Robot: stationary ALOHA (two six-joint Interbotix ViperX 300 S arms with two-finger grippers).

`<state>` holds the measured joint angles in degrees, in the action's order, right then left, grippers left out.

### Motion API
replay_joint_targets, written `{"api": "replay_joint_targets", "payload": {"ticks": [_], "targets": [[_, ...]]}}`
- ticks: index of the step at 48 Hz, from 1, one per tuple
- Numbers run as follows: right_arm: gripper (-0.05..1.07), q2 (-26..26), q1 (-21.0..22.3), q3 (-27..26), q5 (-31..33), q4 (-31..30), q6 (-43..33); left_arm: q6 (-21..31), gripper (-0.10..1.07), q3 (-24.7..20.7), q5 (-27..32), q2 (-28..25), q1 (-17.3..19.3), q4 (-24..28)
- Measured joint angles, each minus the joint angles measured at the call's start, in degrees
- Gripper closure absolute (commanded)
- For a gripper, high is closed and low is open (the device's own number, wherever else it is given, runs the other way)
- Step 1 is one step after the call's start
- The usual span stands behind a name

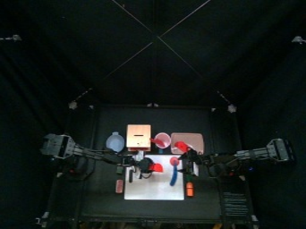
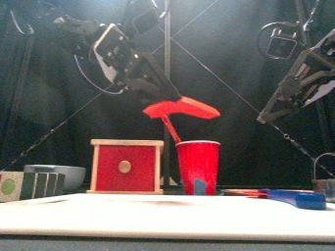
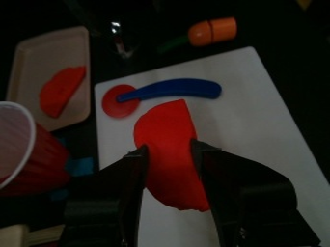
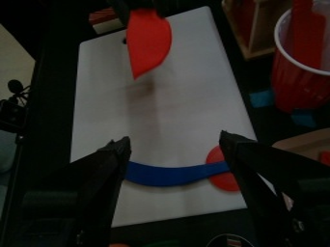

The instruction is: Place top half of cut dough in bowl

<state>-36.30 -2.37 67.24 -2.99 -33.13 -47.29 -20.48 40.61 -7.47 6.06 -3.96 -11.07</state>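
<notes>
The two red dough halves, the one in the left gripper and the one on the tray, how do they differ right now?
The held dough half is clamped between the left gripper jaws, lifted above the white board; the other dough half lies flat in the pale tray, untouched. The held dough half hangs roughly flat, the other dough half rests on its face. Both are red half-discs.
</notes>
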Motion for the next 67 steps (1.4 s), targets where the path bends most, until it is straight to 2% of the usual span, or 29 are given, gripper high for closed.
{"api": "replay_joint_targets", "payload": {"ticks": [20, 26, 32, 39, 52, 58, 67], "targets": [[0.01, -0.1, 0.1, 0.0, 0.0, 0.0, 0.4, -0.1, 0.2, 17.7, -11.9, 21.8, 1.1, -7.4], [0.01, -0.1, 0.1, 0.0, 0.0, -0.1, 0.4, -0.1, 0.2, 22.4, -14.9, 28.5, 2.5, -9.6], [0.01, -0.1, 0.1, 0.0, 0.4, 0.0, 0.4, -0.1, 0.2, 26.1, -16.3, 33.0, 4.9, -11.2], [0.01, -0.1, 0.1, 0.0, 0.6, 0.0, 0.4, -0.1, 0.2, 29.8, -17.8, 35.9, 8.9, -12.2], [0.01, -0.2, 0.2, 0.0, 0.6, 0.0, 0.1, -0.1, 0.2, 35.6, -20.6, 36.3, 15.1, -13.3], [0.01, -0.1, 0.1, 0.0, 0.6, 0.0, -0.1, 0.0, 0.2, 38.2, -21.6, 36.4, 17.1, -17.2], [0.01, -0.2, 0.1, 0.1, 0.6, 0.0, -0.1, -0.1, 0.2, 40.7, -22.9, 36.5, 18.1, -22.8]]}}
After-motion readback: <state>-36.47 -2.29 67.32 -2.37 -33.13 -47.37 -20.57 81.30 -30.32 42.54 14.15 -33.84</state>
